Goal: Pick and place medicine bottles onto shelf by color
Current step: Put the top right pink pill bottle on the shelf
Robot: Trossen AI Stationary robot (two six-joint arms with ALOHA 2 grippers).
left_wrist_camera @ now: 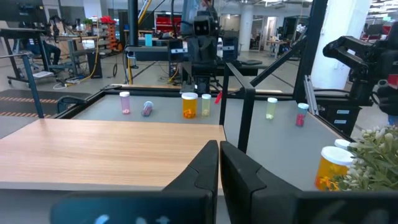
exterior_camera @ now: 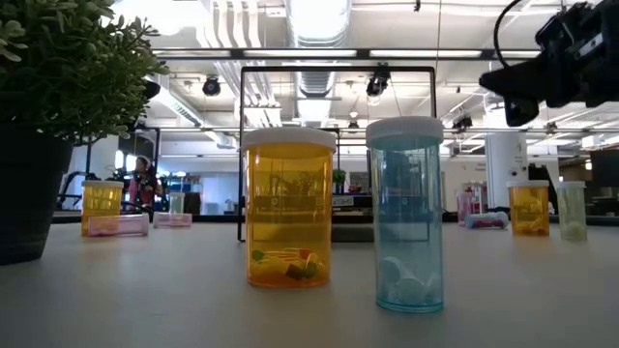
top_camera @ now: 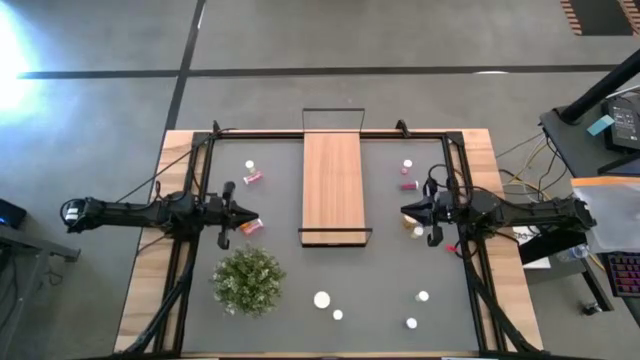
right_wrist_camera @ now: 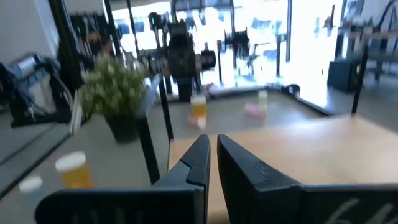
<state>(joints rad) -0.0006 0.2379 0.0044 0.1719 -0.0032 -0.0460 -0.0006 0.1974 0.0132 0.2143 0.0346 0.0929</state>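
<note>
Shelf (top_camera: 332, 185) lies lengthwise at table centre, board bare, no bottle on it. Left gripper (top_camera: 262, 217) hovers just beside shelf's left edge, fingers pressed together, holding nothing. Right gripper (top_camera: 404, 210) hovers just beside shelf's right edge, fingers together too, empty. Medicine bottles (top_camera: 252, 178) scattered on grey mat (top_camera: 380, 290): four left of shelf, two of them near left gripper, several right of shelf, more near front edge. Orange bottle (exterior_camera: 288, 221) and blue bottle (exterior_camera: 408, 214) stand upright, side by side, apart. Plant (top_camera: 248, 280) at front left.
</note>
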